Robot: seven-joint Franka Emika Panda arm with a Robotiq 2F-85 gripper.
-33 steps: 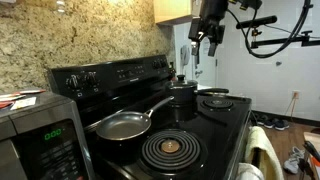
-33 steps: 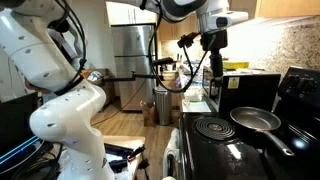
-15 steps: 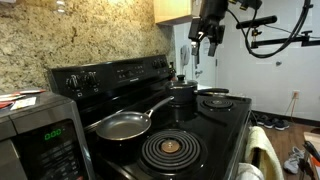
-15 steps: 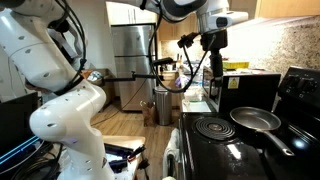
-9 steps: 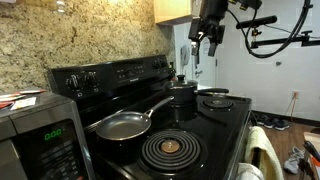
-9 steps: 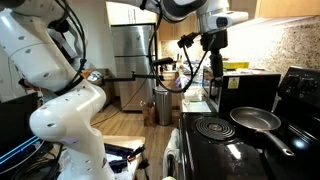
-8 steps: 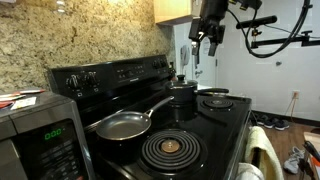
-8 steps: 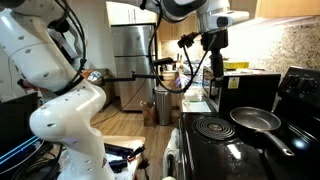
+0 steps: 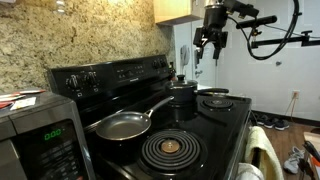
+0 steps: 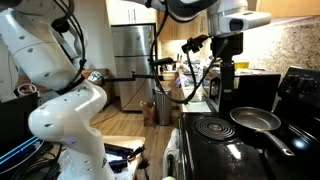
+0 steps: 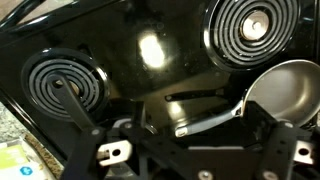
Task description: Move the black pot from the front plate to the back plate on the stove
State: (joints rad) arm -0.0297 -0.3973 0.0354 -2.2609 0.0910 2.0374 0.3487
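The black pot (image 9: pixel 182 95), lid on, sits on the stove (image 9: pixel 218 128) on the far burner beside the knob panel. My gripper (image 9: pixel 209 52) hangs high above and a little beyond it, open and empty. In an exterior view the gripper (image 10: pixel 227 82) hangs above the stove's (image 10: pixel 232 152) far edge; I cannot make out the pot there. In the wrist view the gripper (image 11: pixel 175 140) has its fingers (image 11: pixel 83 118) spread wide over the glossy stove top (image 11: pixel 150 50). The pot is partly hidden there behind the gripper's body.
A grey frying pan (image 9: pixel 122 125) sits on the near burner by the panel, its handle pointing at the pot; it also shows in the wrist view (image 11: pixel 290 88) and an exterior view (image 10: pixel 255 119). Bare coil burners (image 9: pixel 168 149) (image 11: pixel 65 80) lie in front. A microwave (image 9: pixel 40 135) stands nearby.
The arm has swung: the gripper has shifted sideways toward the stove and hangs a little lower than half a second ago. The pot and pan have not moved.
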